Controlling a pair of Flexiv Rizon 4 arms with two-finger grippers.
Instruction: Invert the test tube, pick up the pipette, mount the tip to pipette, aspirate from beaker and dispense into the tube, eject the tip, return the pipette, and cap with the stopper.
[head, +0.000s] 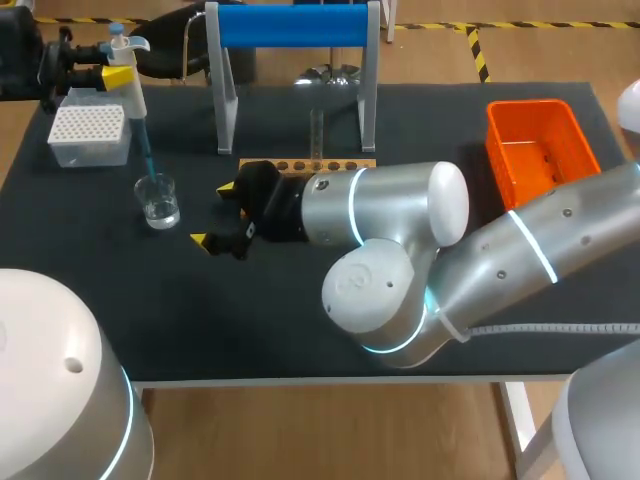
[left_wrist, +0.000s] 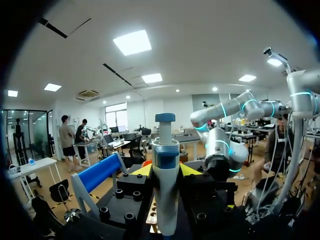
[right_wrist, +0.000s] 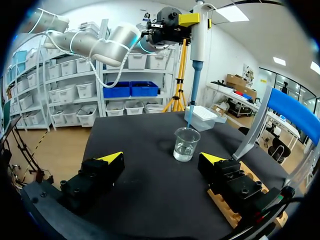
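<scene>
Presently the pipette (head: 128, 92) stands upright, tip pointing down into the beaker (head: 158, 203).

Left arm (right_wrist: 100, 42) comes in at the far corner, left gripper (head: 118, 75) clamped on the upright pipette (head: 131, 100). Right arm (head: 520, 250) stretches past the middle, right gripper (head: 222, 215) low, fingers wide apart.

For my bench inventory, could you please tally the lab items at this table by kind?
Glassware: 2, the beaker and the test tube.
Racks and stands: 2, the wooden rack and the blue stand.
Containers: 2, the tip box and the orange bin.
Pipettes: 1, the pipette.
Total: 7.
</scene>
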